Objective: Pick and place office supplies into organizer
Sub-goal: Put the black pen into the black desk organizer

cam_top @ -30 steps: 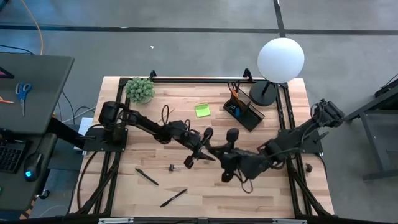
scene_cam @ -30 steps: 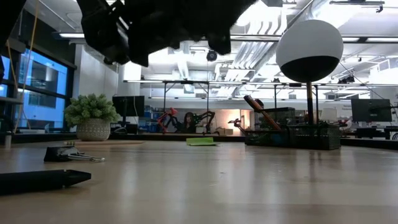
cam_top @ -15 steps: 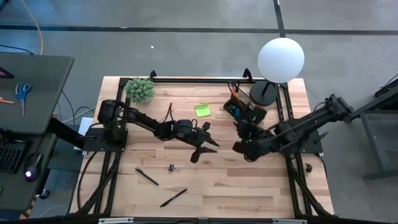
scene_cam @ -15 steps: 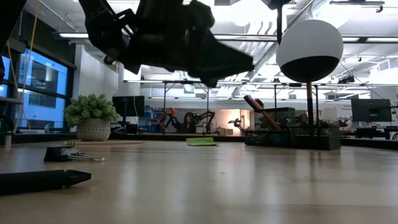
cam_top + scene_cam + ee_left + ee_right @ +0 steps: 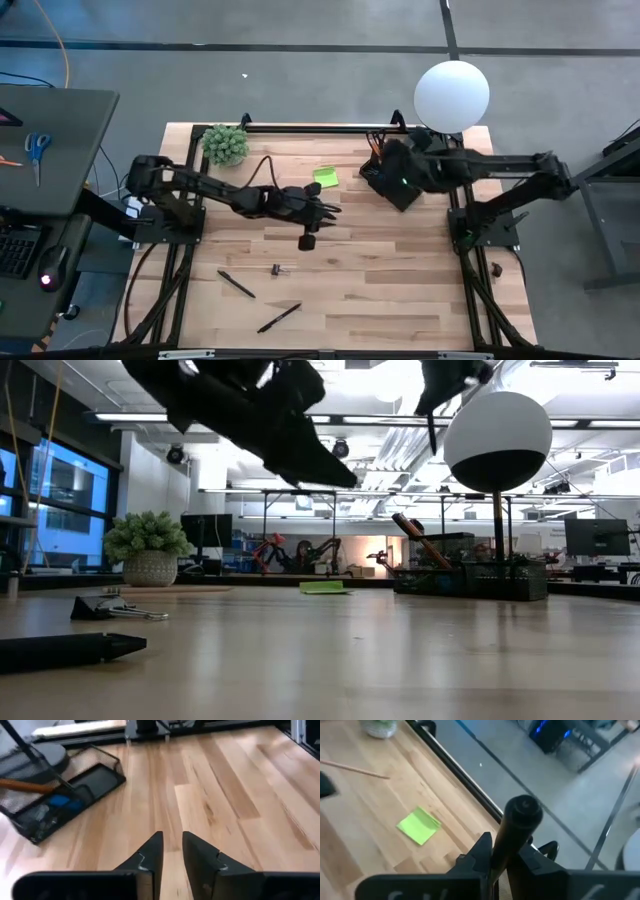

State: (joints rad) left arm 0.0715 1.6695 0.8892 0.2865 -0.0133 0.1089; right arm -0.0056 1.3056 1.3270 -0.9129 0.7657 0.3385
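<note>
My pale wooden bench [image 5: 400,280] sits on grey floor, black rails along its edges. My right tool [image 5: 500,851] hangs over the organizer [image 5: 395,180] at two o'clock, clamped on a black pen [image 5: 512,832]. My left tool [image 5: 172,857] hovers mid-bench, fingers narrowly apart, empty. Open boards lie ahead — two pens [image 5: 237,284] and a clip [image 5: 275,270] at seven o'clock, the sticky-note pad [image 5: 325,177] at twelve.

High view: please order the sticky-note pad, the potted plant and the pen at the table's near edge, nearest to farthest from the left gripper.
From the left gripper:
1. Sticky-note pad, just behind it.
2. Pen, at the near edge.
3. Potted plant, back-left corner.
</note>
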